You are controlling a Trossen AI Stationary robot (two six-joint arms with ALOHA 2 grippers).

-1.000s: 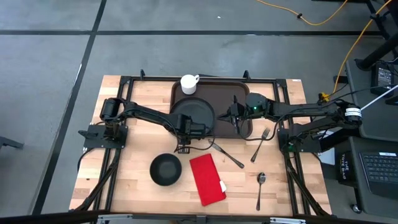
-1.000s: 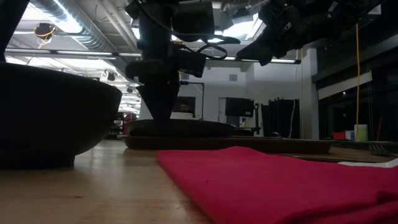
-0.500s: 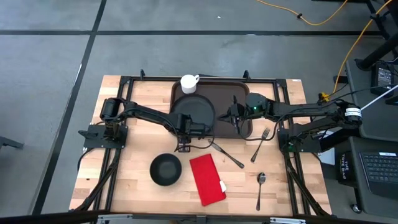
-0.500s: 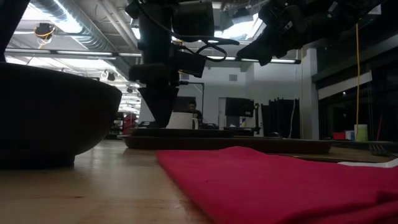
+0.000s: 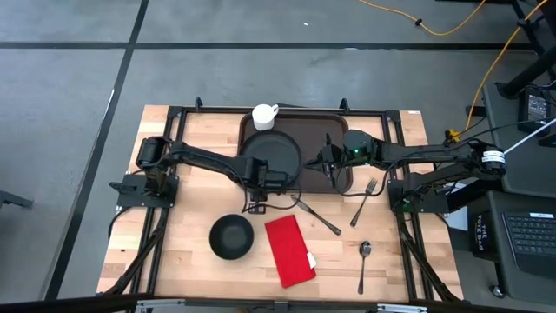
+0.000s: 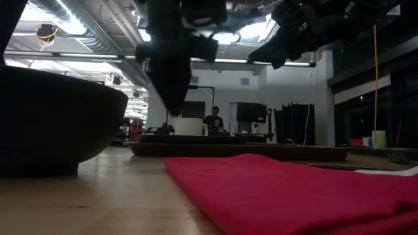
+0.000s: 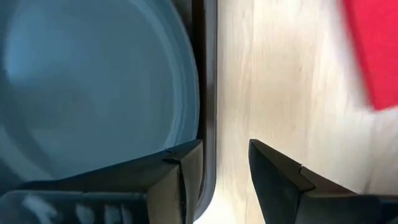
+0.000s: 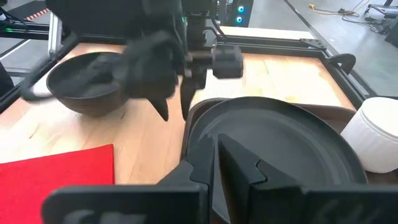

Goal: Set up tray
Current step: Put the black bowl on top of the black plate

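Observation:
The dark brown tray [image 5: 304, 130] lies at the table's far middle. A round black plate [image 5: 271, 156] rests flat on its left half. My left gripper [image 5: 258, 189] hangs open above the tray's near rim [image 7: 209, 93], beside the plate [image 7: 93, 81], and touches nothing. In the low view it [image 6: 171, 108] stands well clear of the plate [image 6: 189, 138]. My right gripper [image 5: 327, 163] hovers shut and high over the tray's right half, with nothing between its fingers [image 8: 199, 168].
A white cup [image 5: 263, 116] stands at the tray's far left corner. On the wood nearer me are a black bowl [image 5: 231, 237], a red napkin [image 5: 288, 250], a fork, a knife and a spoon [image 5: 364, 261].
My left gripper has risen straight up from the plate's near rim, staying open. The plate, whose near side stood raised a second ago, now lies flat on the tray.

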